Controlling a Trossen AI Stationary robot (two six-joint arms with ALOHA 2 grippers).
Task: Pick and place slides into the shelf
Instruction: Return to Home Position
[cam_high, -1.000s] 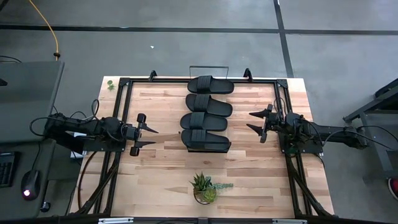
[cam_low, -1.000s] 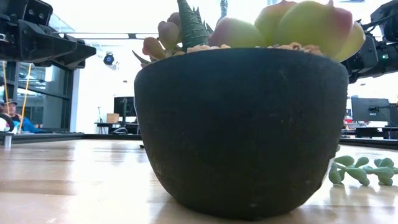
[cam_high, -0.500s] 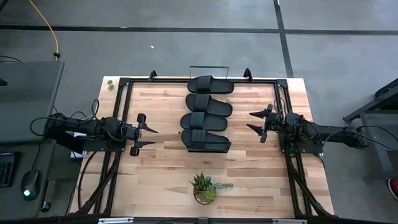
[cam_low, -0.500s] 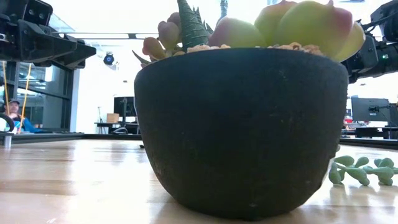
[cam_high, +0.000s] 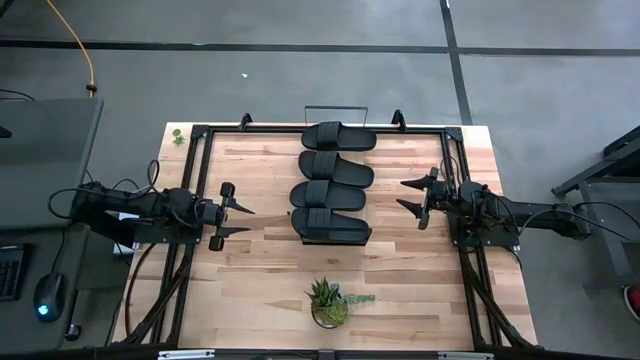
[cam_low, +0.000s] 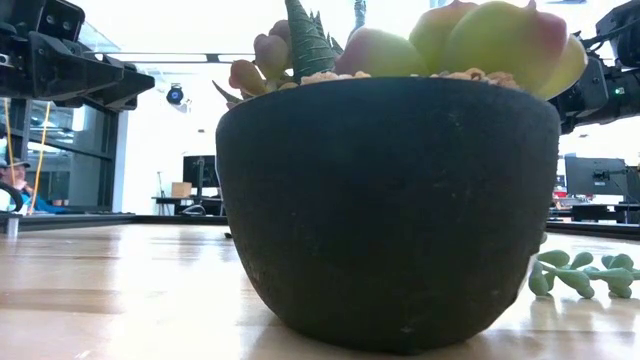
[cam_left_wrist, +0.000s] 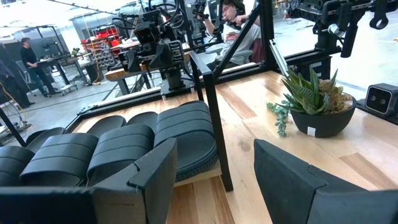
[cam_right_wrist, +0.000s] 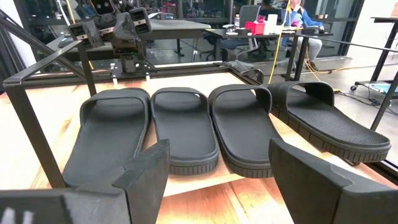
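The left arm (cam_high: 130, 207) and the right arm (cam_high: 510, 211) are black and jointed, with thin black cables; the fingers (cam_right_wrist: 144, 169) are matte black wedges.

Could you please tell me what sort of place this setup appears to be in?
Probably a robotics lab or workshop: the left gripper and right gripper hang open over a framed wooden table, the floor is bare grey concrete, and a monitor and a person show beyond.

Matt black slides (cam_right_wrist: 184, 132), seemingly rubber; pale wood shelf (cam_left_wrist: 199, 175).
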